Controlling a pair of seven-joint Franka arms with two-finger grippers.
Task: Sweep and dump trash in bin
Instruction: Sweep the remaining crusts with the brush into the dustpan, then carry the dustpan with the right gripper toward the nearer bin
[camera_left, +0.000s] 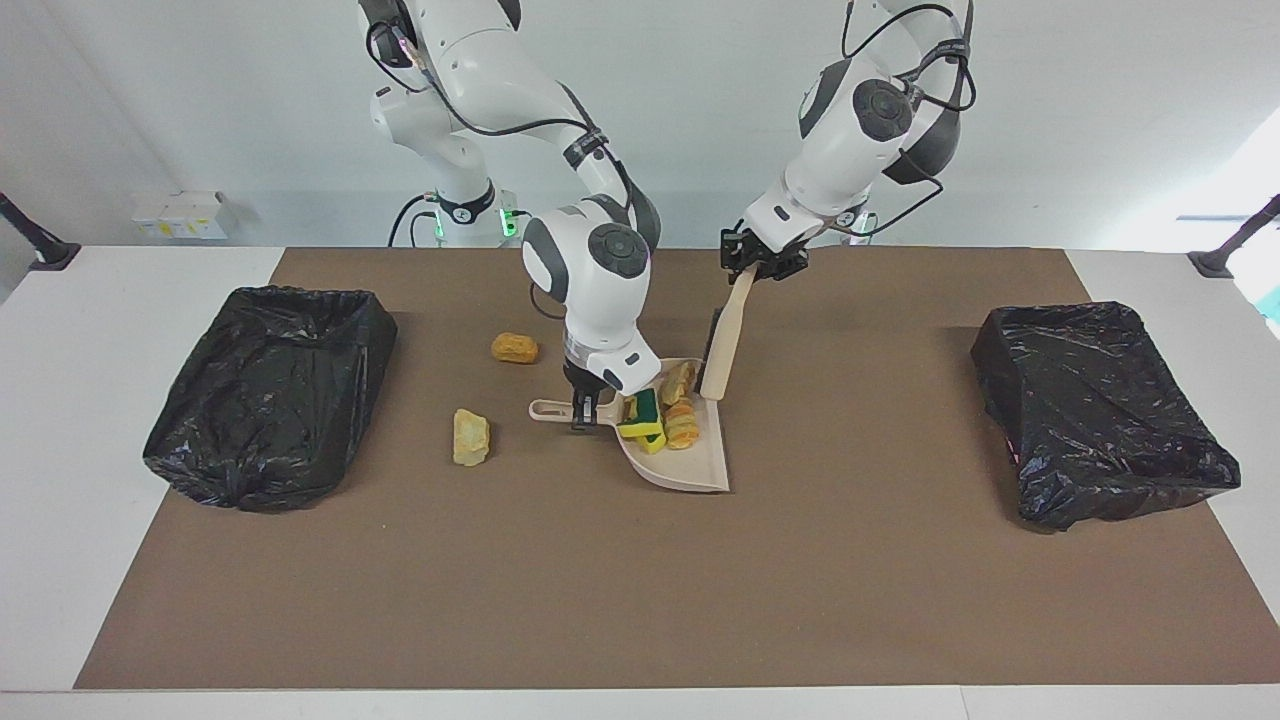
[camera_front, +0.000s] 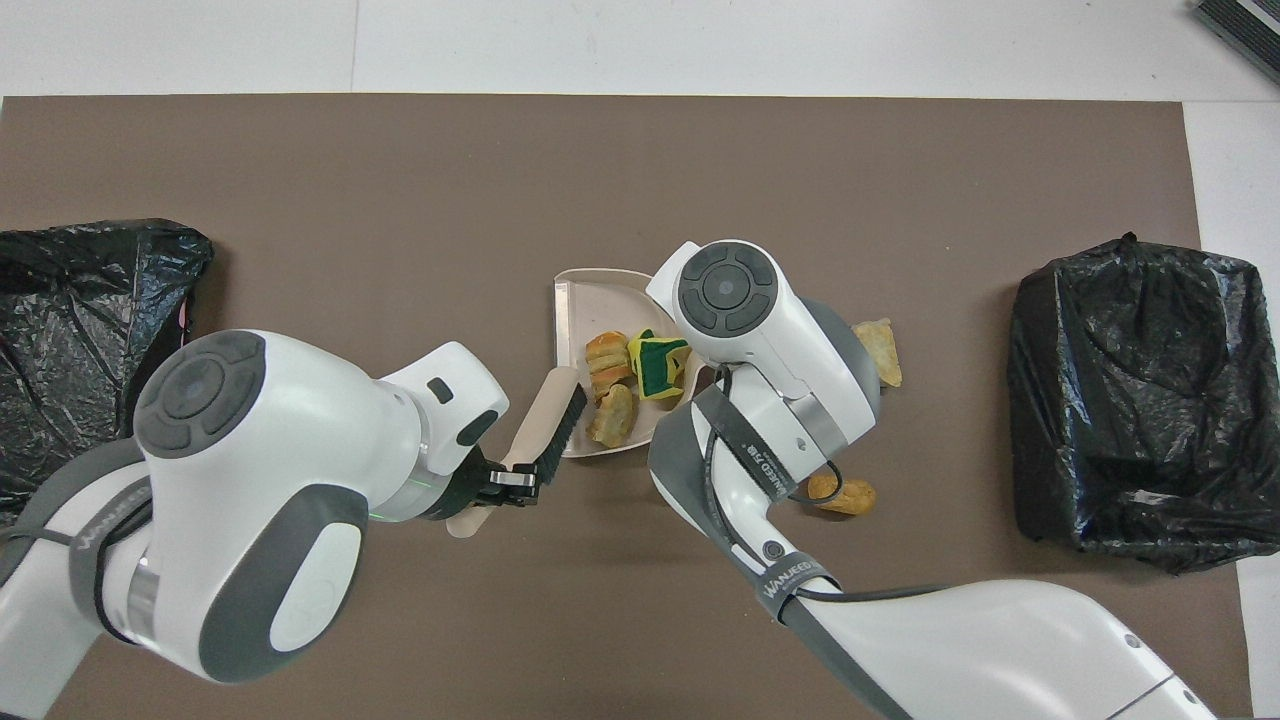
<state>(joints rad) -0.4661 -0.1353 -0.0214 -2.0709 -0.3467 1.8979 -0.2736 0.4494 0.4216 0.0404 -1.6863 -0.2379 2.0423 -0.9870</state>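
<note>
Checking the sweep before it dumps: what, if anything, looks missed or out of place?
Two trash lumps lie on the mat outside the dustpan: an orange lump and a yellowish lump, both toward the right arm's end. The other scraps sit inside the pan. Nothing looks spilled.

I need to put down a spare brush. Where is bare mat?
Bare mat: the wide strip farther from the robots than the dustpan, and between it and the bin on the left arm's side. Crowded: around the dustpan, where two scraps lie.
</note>
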